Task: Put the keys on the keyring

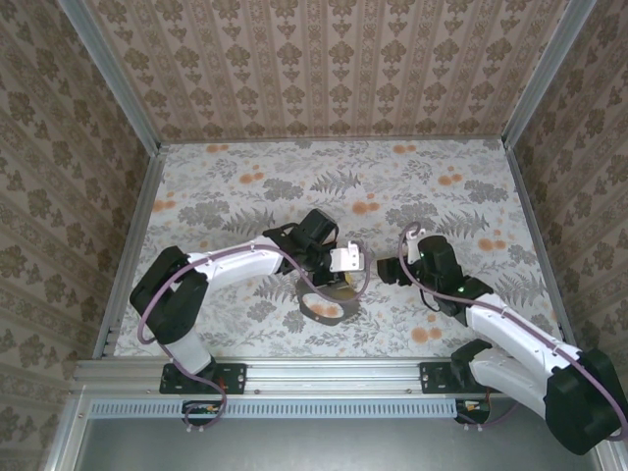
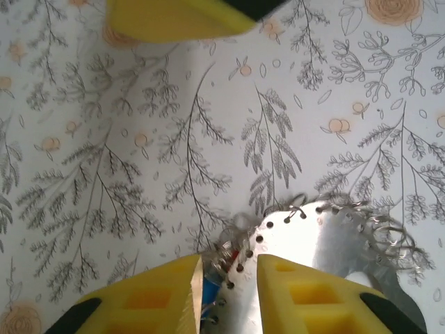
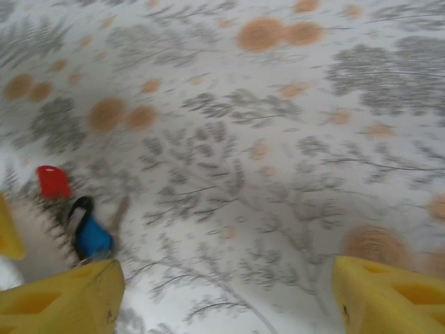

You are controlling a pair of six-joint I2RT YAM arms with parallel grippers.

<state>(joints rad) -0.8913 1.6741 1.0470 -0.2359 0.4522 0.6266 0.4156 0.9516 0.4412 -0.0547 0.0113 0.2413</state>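
Setting: a surface (image 1: 245, 186) covered in pale cloth printed with grey ferns and orange flowers, walled in by patterned panels.
Keyring: a large round hoop of wide thin band, dark grey and tan (image 1: 329, 314), lying near the middle of the surface with its opening facing roughly upward. In the left wrist view its band looks pale and shiny, with small holes along the edge (image 2: 313, 240).
Keys: tiny keys with red, black and blue plastic heads (image 3: 92, 238), bunched at the hoop's edge beside a coil of thin wire.
Left gripper (image 1: 345, 280): right over the hoop's far rim. Its yellow fingers (image 2: 146, 299) stand narrowly parted, with the band's edge and the keys in the gap. Whether they are pinching cannot be told.
Right gripper (image 1: 385, 270): just beside the hoop, spread wide, with nothing between its yellow fingers (image 3: 389, 292).
Key relation: the keys lie to the left of the right gripper and low in its blurred view, so it would have to move left. The left arm is nearer.
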